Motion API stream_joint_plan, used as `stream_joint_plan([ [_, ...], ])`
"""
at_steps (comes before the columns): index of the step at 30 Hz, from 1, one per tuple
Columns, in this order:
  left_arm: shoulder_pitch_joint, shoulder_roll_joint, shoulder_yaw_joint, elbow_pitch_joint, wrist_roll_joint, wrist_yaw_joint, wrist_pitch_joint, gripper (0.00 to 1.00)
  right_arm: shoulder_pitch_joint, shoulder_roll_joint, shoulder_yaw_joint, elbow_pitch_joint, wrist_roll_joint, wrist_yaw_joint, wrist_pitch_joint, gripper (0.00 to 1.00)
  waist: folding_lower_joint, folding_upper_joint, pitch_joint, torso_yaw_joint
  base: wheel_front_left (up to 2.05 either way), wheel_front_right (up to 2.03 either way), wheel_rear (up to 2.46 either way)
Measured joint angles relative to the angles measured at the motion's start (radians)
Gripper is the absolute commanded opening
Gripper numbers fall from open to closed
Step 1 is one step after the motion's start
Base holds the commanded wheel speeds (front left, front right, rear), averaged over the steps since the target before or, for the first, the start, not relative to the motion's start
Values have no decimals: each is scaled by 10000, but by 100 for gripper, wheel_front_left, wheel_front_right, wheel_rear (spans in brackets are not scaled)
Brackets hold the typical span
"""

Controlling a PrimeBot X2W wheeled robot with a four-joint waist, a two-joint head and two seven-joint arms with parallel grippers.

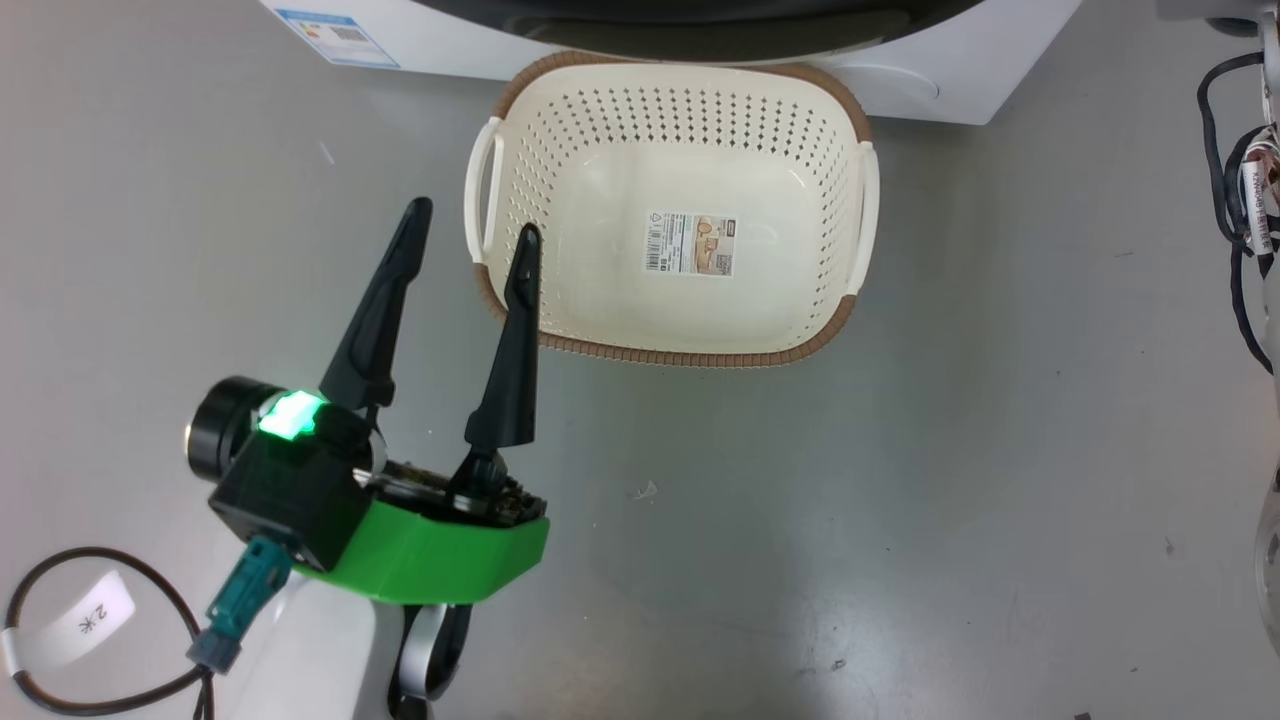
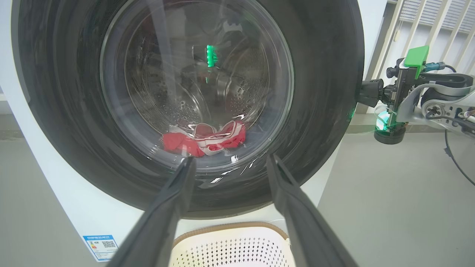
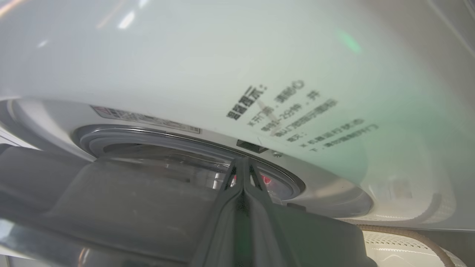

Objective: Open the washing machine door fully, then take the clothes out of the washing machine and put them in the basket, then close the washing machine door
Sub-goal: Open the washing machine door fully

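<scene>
Left gripper (image 1: 475, 220): fingers (image 1: 375, 320) spread wide, nothing between them. In the head view it hangs over the grey floor (image 1: 900, 500), and one tip overlaps the near left corner of the basket (image 1: 680, 357). Whether it touches the rim cannot be told. In its own wrist view it points at the lower part of the door (image 2: 323, 92), apart from it.

Right gripper (image 3: 241, 163): fingers pressed together, holding nothing. The tips sit at the edge of the door, where the door meets the front of the washer (image 3: 259, 55). At this edge the door stands a little off the front, and the grey gasket ring (image 3: 148, 135) and a dark latch slot (image 3: 252, 145) show in the gap. In the left wrist view this arm reaches the door's right rim.

Clothes (image 2: 204, 139): a red heap with white trim, low in the drum (image 2: 178, 107), seen through the door glass.

Basket: on the floor just before the washer, below the door, upright. The sticker (image 1: 690, 243) on its base shows whole.

Blue label (image 2: 101, 245): low on the washer front.
</scene>
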Motion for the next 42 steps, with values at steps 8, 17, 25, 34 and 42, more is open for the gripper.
stream_joint_plan([
  [8,0,-2,-13,54,-2,54,0,100,36,13,-132,-42,362,-52,671,0,0,0,-93,-29,0,0,0],
  [17,3,-2,-15,146,-75,56,0,100,536,144,-376,-345,786,-52,1175,0,0,0,-403,-53,0,0,0],
  [25,39,-2,-10,242,-107,90,0,100,1320,293,-504,-721,926,-52,1446,0,0,0,-796,-67,0,0,0],
  [34,268,0,84,334,-107,132,0,100,2185,525,-715,-1116,1384,-52,1822,0,0,0,-1221,-81,0,0,0],
  [42,474,2,226,422,-107,132,0,100,3112,709,-665,-1632,1632,-50,2040,0,0,0,-1634,-99,0,0,0],
])
